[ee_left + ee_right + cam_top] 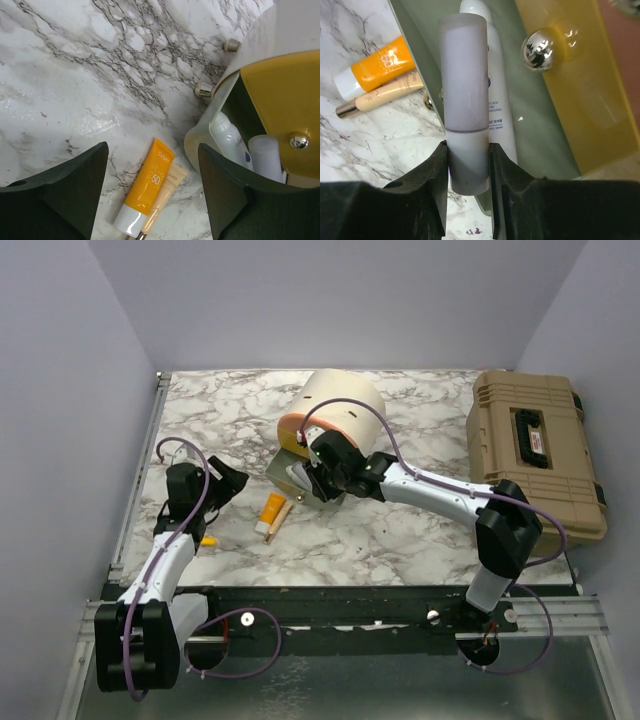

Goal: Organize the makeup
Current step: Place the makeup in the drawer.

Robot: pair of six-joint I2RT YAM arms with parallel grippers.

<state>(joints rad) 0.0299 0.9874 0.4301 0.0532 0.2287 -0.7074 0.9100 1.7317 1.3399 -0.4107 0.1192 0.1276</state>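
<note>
Right wrist view: right gripper point(467, 160) pinches a frosted grey plastic tube point(465, 90), half-hiding the white tube point(496, 100) beneath, at the cream cylindrical case point(295, 25) mouth. Over open marble table point(75, 75), the left gripper point(150, 170) gapes wide; orange tube point(147, 187) and slim beige tube point(168, 190) lie free.

Robot lab booth: blank grey walls point(60, 390), marble-print table point(420, 540), metal rail point(560, 612)

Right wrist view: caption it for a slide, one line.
Right gripper shut on a frosted tube, a white tube behind it in the open case.
</note>
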